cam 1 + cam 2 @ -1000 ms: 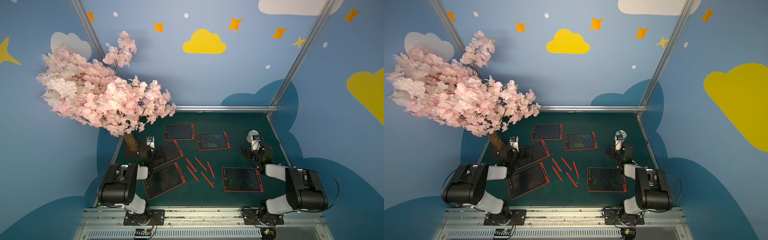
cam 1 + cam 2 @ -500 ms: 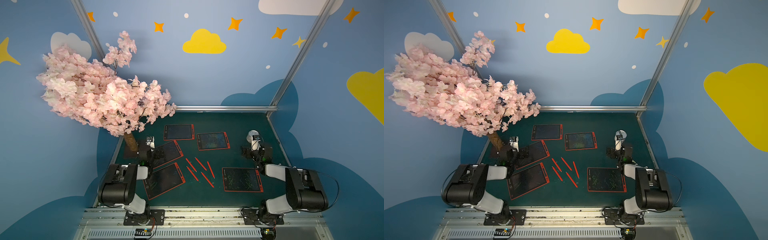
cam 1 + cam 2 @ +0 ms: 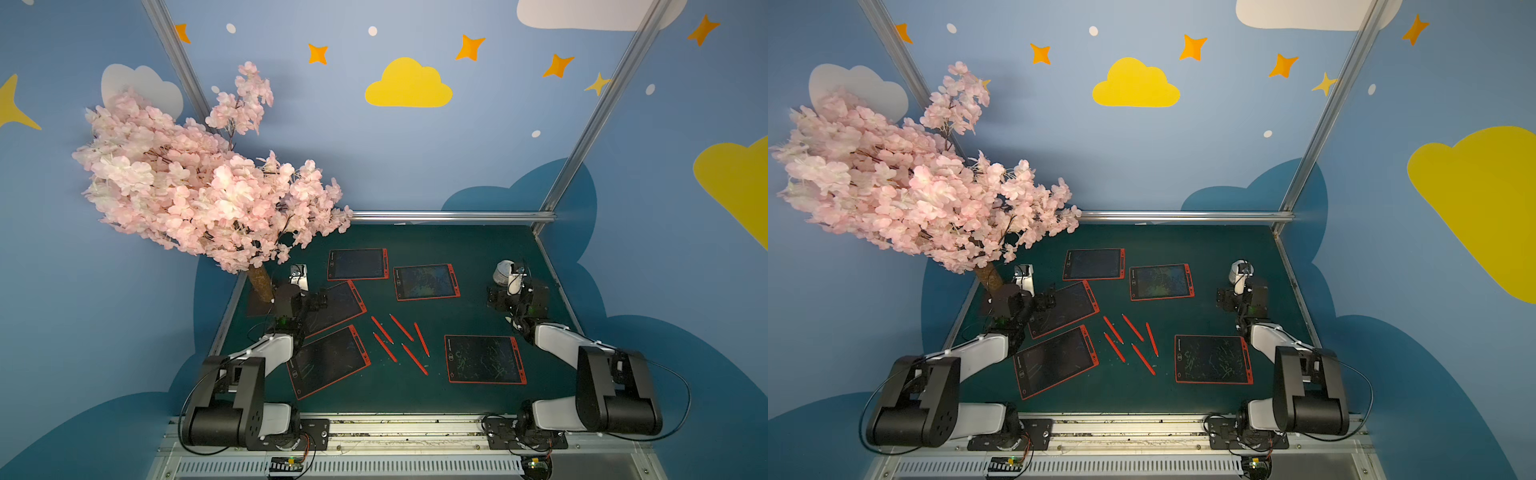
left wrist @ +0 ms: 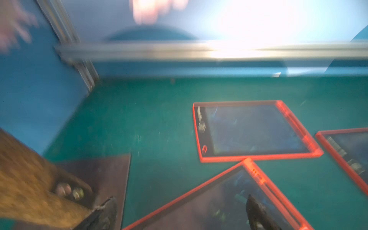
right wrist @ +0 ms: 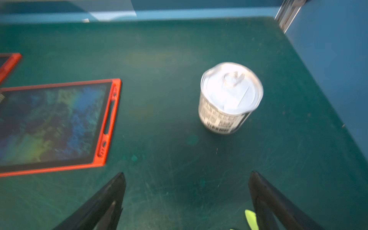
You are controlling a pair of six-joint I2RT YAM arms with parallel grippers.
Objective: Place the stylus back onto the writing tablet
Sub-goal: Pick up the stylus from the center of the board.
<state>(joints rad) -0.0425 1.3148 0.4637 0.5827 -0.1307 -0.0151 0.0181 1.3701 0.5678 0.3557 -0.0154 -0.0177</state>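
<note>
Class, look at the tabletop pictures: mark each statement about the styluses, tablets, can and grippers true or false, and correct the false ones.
1. Five red styluses lie on the green mat, none on a writing tablet. True.
2. A white can stands upright near the right gripper. True.
3. The right gripper holds a stylus. False: it is open and empty.
4. Only three writing tablets are present. False: there are five.

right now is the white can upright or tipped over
Upright. In the right wrist view the white can stands on its base on the green table, its pull-tab lid facing up.
</note>
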